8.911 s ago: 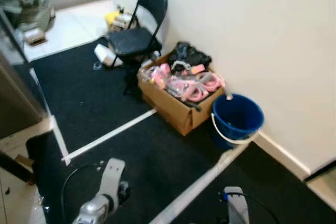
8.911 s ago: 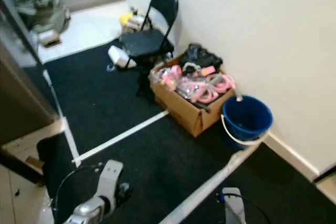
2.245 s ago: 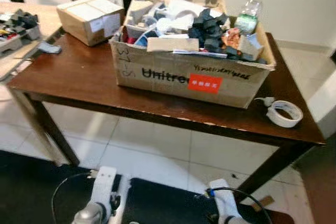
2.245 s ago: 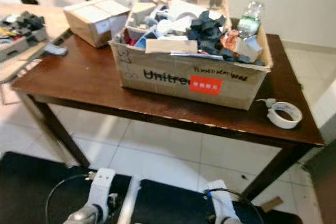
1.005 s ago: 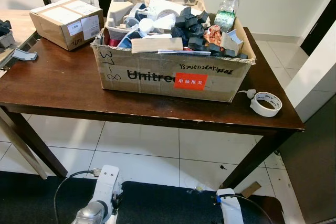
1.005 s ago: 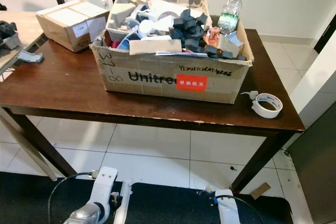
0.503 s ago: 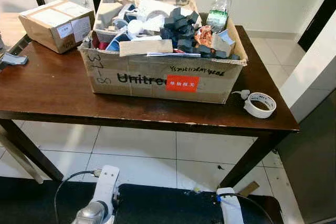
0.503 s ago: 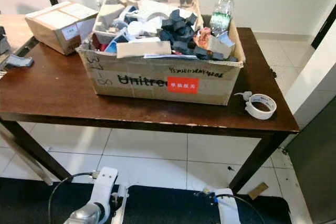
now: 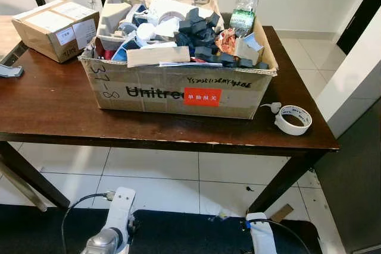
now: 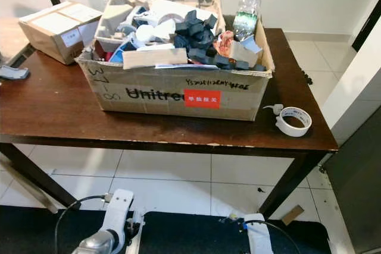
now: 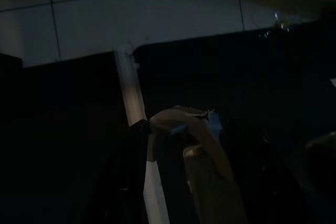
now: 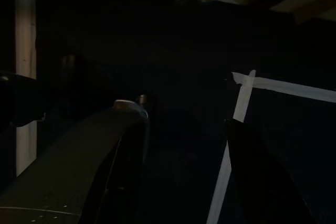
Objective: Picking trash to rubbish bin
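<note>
On your far left a small sealed carton (image 9: 56, 28) sits on the brown table (image 9: 53, 105); in the middle the big cardboard box (image 9: 178, 90) holds the trash (image 9: 196, 34), with a plastic bottle (image 9: 243, 13) at its far right corner; a tape roll (image 9: 293, 119) lies right of it; your left gripper (image 11: 178, 182) and right gripper (image 12: 184, 171) hang low over dark mat; you can't tell their jaws.
</note>
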`<state>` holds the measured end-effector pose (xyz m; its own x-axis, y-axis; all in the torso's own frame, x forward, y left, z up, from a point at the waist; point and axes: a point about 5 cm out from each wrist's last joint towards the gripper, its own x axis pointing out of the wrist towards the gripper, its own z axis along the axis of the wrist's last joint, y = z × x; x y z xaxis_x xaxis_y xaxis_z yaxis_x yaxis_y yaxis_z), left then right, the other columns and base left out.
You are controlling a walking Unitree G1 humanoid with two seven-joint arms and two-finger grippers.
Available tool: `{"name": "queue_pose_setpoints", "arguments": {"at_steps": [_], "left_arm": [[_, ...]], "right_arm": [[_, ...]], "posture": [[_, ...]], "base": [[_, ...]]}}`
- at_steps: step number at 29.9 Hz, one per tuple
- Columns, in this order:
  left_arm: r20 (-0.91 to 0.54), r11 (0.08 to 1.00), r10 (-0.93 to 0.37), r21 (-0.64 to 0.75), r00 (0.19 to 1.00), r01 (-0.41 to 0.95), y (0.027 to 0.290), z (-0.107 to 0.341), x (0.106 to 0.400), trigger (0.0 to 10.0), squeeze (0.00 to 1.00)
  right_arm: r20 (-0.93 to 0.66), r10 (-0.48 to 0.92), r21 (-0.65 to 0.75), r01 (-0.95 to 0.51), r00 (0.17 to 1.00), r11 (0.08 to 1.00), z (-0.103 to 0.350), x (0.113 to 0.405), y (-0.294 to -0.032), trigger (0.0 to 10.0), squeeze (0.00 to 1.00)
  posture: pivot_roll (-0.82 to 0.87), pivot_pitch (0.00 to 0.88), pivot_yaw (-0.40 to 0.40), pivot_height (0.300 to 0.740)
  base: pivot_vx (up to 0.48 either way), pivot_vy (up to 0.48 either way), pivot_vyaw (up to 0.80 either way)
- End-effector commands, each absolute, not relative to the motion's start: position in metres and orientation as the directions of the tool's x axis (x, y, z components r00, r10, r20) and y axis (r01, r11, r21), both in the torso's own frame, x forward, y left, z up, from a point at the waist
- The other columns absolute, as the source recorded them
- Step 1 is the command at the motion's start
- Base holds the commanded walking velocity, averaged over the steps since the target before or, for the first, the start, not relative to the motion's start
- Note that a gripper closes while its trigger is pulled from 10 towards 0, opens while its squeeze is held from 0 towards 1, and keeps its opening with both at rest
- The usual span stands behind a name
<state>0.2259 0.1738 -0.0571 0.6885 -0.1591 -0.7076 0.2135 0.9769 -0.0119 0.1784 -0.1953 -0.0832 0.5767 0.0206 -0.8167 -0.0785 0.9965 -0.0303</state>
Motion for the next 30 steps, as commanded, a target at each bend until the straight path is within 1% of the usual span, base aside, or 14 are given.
{"name": "queue_pose_setpoints", "arguments": {"at_steps": [1, 11, 16, 30], "left_arm": [[-0.714, 0.981, -0.134, 0.0, 0.687, 0.192, 0.1773, -0.0593, 0.2224, 10.0, 0.0], [-0.712, 0.988, -0.088, 0.03, 0.697, 0.154, 0.1841, -0.0571, 0.2256, 10.0, 0.0], [-0.725, 0.988, -0.095, 0.017, 0.683, 0.156, 0.183, -0.059, 0.2235, 10.0, 0.0], [-0.727, 0.987, -0.106, 0.007, 0.679, 0.162, 0.1805, -0.0596, 0.223, 10.0, 0.0]], "right_arm": [[-0.835, 0.014, -0.03, -0.071, 0.55, 0.997, -0.0871, 0.1704, -0.1966, 10.0, 0.0], [-0.834, 0.008, -0.04, -0.074, 0.552, 0.996, -0.0867, 0.1707, -0.1984, 10.0, 0.0], [-0.835, 0.008, -0.04, -0.075, 0.551, 0.996, -0.0869, 0.1706, -0.1978, 10.0, 0.0], [-0.834, 0.008, -0.04, -0.075, 0.551, 0.996, -0.087, 0.1704, -0.1977, 10.0, 0.0]], "posture": [[0.04, 0.095, -0.002, 0.74], [0.05, 0.1, -0.007, 0.74], [0.05, 0.105, -0.006, 0.74], [0.05, 0.108, -0.005, 0.74]], "base": [[0.0, 0.0, 0.0], [0.0, 0.0, 0.0], [0.0, 0.0, 0.0], [0.0, 0.0, 0.0]]}}
